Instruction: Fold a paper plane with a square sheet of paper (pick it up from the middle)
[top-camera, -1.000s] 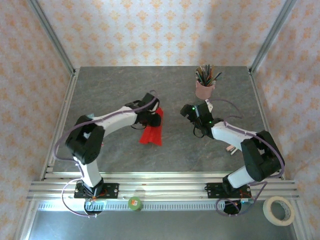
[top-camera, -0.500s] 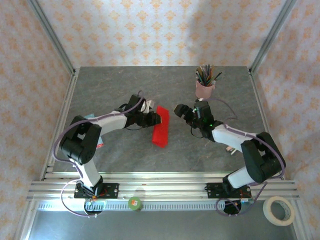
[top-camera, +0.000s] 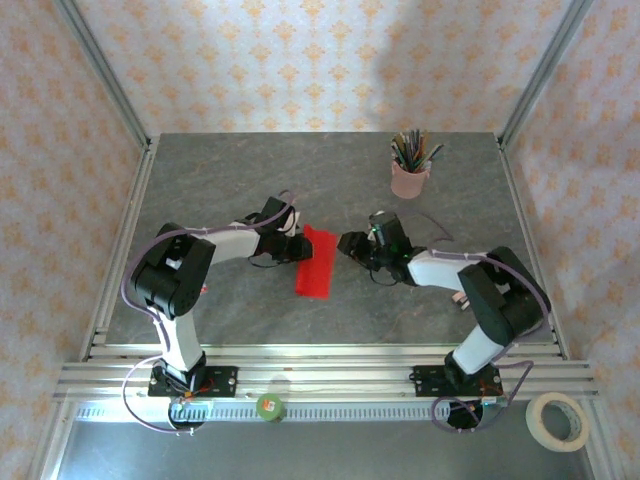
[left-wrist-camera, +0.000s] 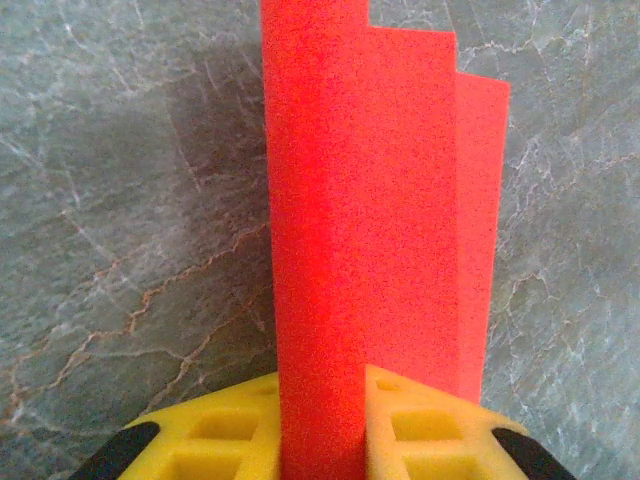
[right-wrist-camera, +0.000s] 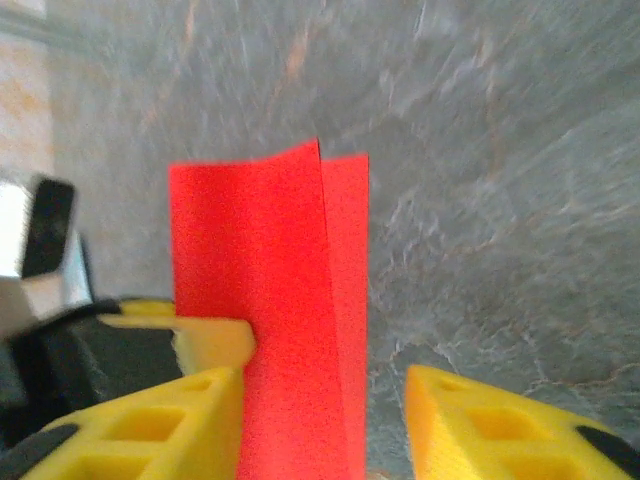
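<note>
Over the last second the right gripper (right-wrist-camera: 320, 385) swung left, away from the pink pencil cup (top-camera: 409, 180), and came in on the red paper sheet (top-camera: 315, 265). Its jaws narrowed on the way. The left arm turned the sheet from a hanging clump into a straight strip.

Left gripper (left-wrist-camera: 322, 385): yellow fingers (left-wrist-camera: 225, 435) pressed together on the sheet's near edge, pinching it. The sheet was folded into several stepped layers and ran away from the wrist over the grey marbled table (top-camera: 240, 170).

Left arm: stretched low from its base toward table centre, with the forearm pointing right and the gripper (top-camera: 298, 247) at the strip's left side.

Right gripper: jaws still apart, just short of the sheet's right edge. Both pads stood clear of the paper, so no pinch yet.

Right arm: bent at the elbow and reaching left, with its gripper (top-camera: 350, 243) at the strip's upper right edge, facing the left one.

The sheet sat mid-table between the two grippers. I couldn't tell if its far end touched the tabletop. The pencil cup stood well apart at the back right.
</note>
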